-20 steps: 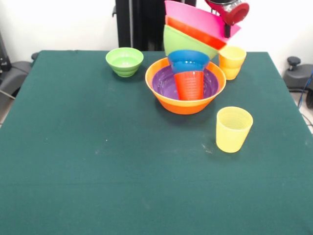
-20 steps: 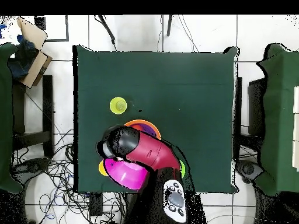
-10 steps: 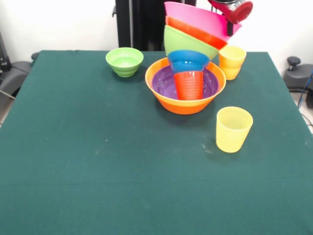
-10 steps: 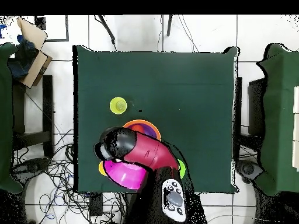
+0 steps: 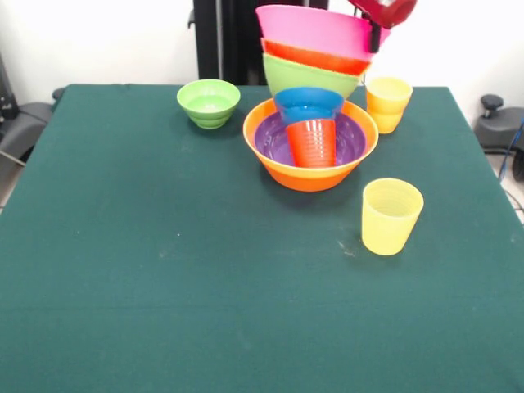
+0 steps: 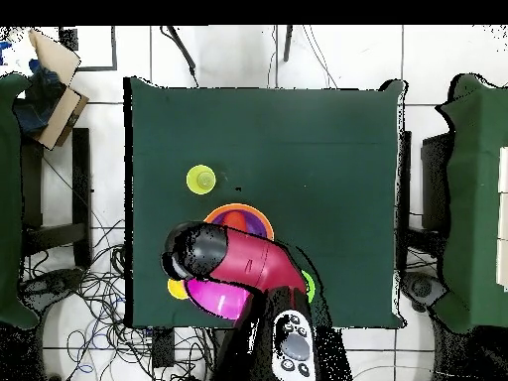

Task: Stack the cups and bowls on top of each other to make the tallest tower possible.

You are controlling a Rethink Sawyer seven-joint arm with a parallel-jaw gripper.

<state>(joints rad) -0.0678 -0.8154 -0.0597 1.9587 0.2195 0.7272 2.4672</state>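
Observation:
The tower stands at the back right: a large orange bowl point(image 5: 310, 173) holds a purple bowl point(image 5: 350, 141) and a red-orange cup point(image 5: 311, 143). Above the cup sit a blue bowl point(image 5: 308, 103), a green bowl point(image 5: 309, 78), a red-orange bowl point(image 5: 315, 58) and a pink bowl point(image 5: 315, 29), nearly level. My gripper point(image 5: 375, 38) comes down from the top edge and is shut on the pink bowl's right rim. From overhead the arm covers most of the tower; only the pink bowl point(image 6: 213, 298), the orange bowl's rim point(image 6: 238, 207) and parts of the purple bowl and red-orange cup show.
A pale yellow cup point(image 5: 392, 215) point(image 6: 200, 180) stands alone in front of the tower. A deeper yellow cup point(image 5: 387, 104) point(image 6: 177, 289) sits just behind it on the right. A small green bowl point(image 5: 209, 102) rests at the back, left of the tower.
The upper stack of bowls, tilted down to the right before, has swung nearly level. My gripper has risen slightly and shifted left with the pink rim. The red-orange cup nudged left.

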